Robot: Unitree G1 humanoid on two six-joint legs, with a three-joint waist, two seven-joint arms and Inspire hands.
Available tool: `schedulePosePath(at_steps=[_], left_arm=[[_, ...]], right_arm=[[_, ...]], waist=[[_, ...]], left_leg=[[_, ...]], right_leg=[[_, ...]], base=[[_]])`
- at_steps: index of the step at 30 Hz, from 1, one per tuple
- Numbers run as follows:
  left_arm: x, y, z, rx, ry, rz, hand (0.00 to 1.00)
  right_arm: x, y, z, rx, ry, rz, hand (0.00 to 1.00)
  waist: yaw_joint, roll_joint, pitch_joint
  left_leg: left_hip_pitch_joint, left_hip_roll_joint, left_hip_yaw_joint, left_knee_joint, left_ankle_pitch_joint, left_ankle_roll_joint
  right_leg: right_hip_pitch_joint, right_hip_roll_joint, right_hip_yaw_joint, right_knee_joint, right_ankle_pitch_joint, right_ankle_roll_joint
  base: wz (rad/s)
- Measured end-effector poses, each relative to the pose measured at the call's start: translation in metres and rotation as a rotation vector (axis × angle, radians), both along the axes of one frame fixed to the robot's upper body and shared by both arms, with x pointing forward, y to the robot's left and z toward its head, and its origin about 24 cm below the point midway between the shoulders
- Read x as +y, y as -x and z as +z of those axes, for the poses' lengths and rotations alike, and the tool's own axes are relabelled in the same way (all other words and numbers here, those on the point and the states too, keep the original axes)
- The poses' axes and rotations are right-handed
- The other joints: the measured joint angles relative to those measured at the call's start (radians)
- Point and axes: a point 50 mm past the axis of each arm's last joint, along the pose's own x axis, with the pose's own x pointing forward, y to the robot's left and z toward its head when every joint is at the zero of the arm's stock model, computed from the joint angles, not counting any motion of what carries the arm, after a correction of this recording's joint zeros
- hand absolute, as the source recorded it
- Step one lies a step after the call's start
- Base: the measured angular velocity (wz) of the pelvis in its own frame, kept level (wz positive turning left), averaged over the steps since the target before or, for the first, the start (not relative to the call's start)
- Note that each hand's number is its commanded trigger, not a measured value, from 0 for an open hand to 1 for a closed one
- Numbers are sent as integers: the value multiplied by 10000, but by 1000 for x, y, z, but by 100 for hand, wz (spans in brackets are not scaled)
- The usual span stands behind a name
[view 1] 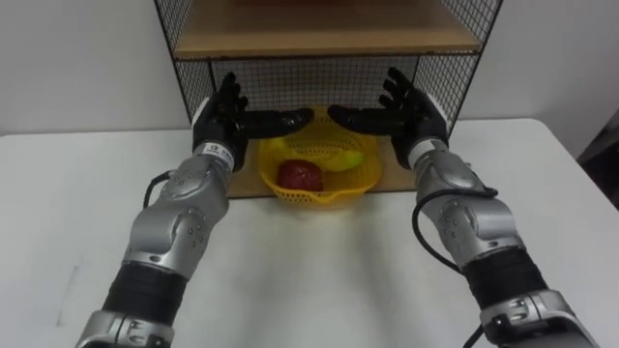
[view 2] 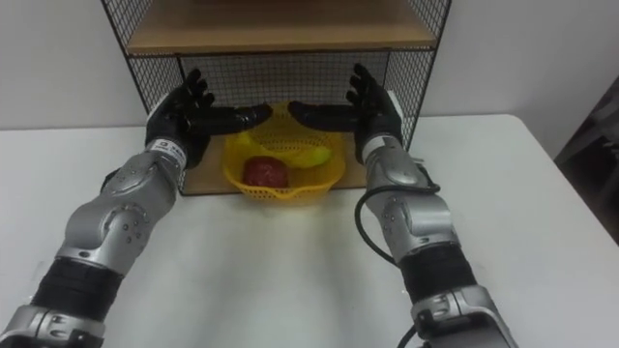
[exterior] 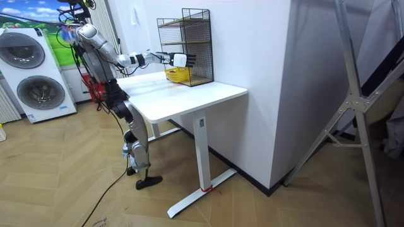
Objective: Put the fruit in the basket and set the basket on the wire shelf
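A: Location?
B: yellow plastic mesh basket [view 1: 319, 198], red apple [view 1: 301, 175] and yellow banana [view 1: 343, 159] inside, on bottom board of black wire shelf [view 1: 329, 41], atop white counter [view 1: 319, 275]
A: Grasp?
B: left robot hand [view 1: 221, 121], right robot hand [view 1: 411, 114] flank basket, fingers spread, empty

- Even white light fills the room from above; the wall [exterior: 252, 63] and the top of the table [view 1: 319, 280] are bright, without hard glare.
- Beneath the robot's arms only soft, pale shadows lie on the table.
- Under the wooden board of the wire shelf [view 1: 329, 41] it is dimmer; the yellow basket [view 1: 319, 196] stands half in that shade, its front rim lit.
- The arms' silver shells carry small, soft highlights.
- In the room view a faint shadow lies on the floor [exterior: 265, 202] below the table.
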Motion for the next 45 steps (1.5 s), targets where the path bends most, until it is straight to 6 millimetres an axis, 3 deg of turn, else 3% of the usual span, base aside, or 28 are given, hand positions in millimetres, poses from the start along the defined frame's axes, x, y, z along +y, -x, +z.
schedulePosePath(at_steps=[16,25,35,45], left_arm=[[3,2,7,-471,-388,4,0],[14,27,-9,-346,-260,-198,0],[15,51,-19,-539,35,-383,0],[15,74,-8,-1676,180,-980,0]], right_arm=[[-17,10,-1,-242,-64,-170,0],[-21,33,1,-867,-193,8,0],[-19,58,-9,-931,-441,537,0],[-11,79,6,-2274,-888,1370,0]], waist=[[49,16,9],[-8,29,16],[96,24,20],[125,-11,12]], left_leg=[[46,12,-73,-61,18,-17],[54,59,50,-79,14,-23],[139,171,70,-98,-1,-108],[-350,321,32,105,-14,-276]], right_leg=[[136,28,-29,-135,43,-2],[83,23,-4,-134,31,-12],[93,122,0,-143,4,-71],[-262,233,-11,-162,37,-278]], base=[[1],[-3],[0],[0]])
